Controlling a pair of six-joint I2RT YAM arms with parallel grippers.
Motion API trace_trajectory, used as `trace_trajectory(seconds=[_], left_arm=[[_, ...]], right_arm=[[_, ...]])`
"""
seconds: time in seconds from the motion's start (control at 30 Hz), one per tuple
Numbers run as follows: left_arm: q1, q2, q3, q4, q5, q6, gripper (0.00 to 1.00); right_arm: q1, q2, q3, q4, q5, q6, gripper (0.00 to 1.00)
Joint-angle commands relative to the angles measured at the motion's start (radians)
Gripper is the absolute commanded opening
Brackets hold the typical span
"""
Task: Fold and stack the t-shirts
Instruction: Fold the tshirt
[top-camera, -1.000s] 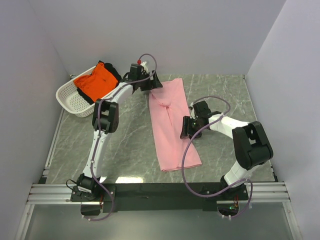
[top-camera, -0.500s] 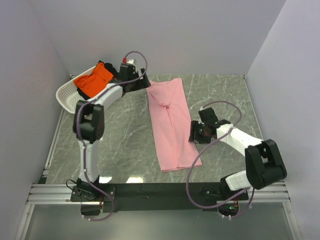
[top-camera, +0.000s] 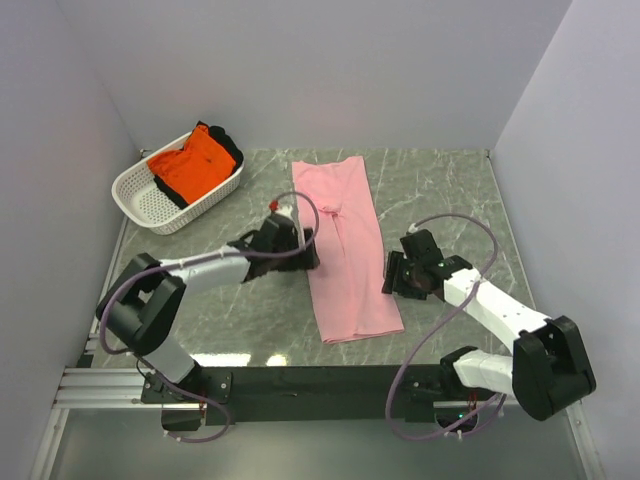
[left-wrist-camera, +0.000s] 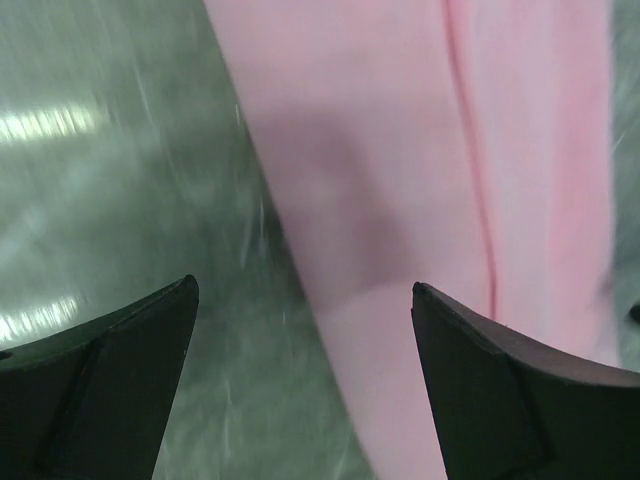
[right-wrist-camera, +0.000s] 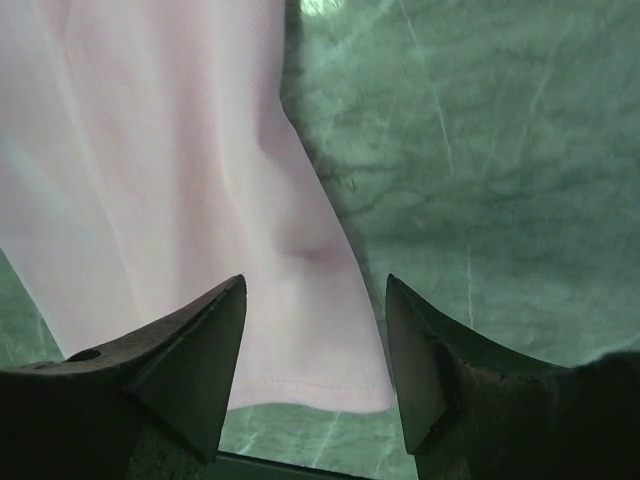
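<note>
Lying flat on the grey marbled table, the light pink t-shirt is seen folded lengthwise into one long narrow strip. It runs from the far middle of the table toward the near edge, with its hem nearest the arm bases. A slight gather is noted in the cloth close to the far end.

The bright orange t-shirt is recorded bunched in the white perforated basket at the far left corner, well apart from the pink one. A dark garment is packed beside it in the same basket.

The left gripper is held low at the strip's left edge, about halfway along. Its jaws are spread wide and nothing is grasped. In the left wrist view, which is blurred, one finger is seen over bare table and the other over pink cloth, with the shirt's edge passing between them.

The right gripper is placed at the strip's right edge, nearer the hem. Its jaws are parted and nothing is pinched. In the right wrist view one finger is seen above the fabric, the other at the cloth's border. A small pucker is noted just ahead of them. Contact between fingertips and cloth cannot be determined for either gripper.
</note>
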Motion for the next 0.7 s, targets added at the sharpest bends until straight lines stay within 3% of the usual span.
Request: trace_trajectory(seconds=[0.0,0.23,0.5,0.67], left_arm=[[-0.088,-0.131,-0.081,-0.009,-0.108,-0.068,0.94],[-0.232,-0.296,-0.299,-0.02,-0.119,-0.197,0.92],[-0.409,-0.295,-0.287,-0.058,-0.184,-0.284,0.89],[-0.49,-0.255,-0.27,-0.092,-0.199,-0.32,0.8]], right_arm=[[0.021,-0.08,-0.033,-0.057,0.07,0.066,0.65],[0.053,-0.144,-0.082,-0.114,0.092,0.142,0.65],[0.122,-0.132,-0.108,-0.132,0.112,0.208,0.64],[0.168,-0.129,-0.127,-0.136,0.119,0.253,0.63]])
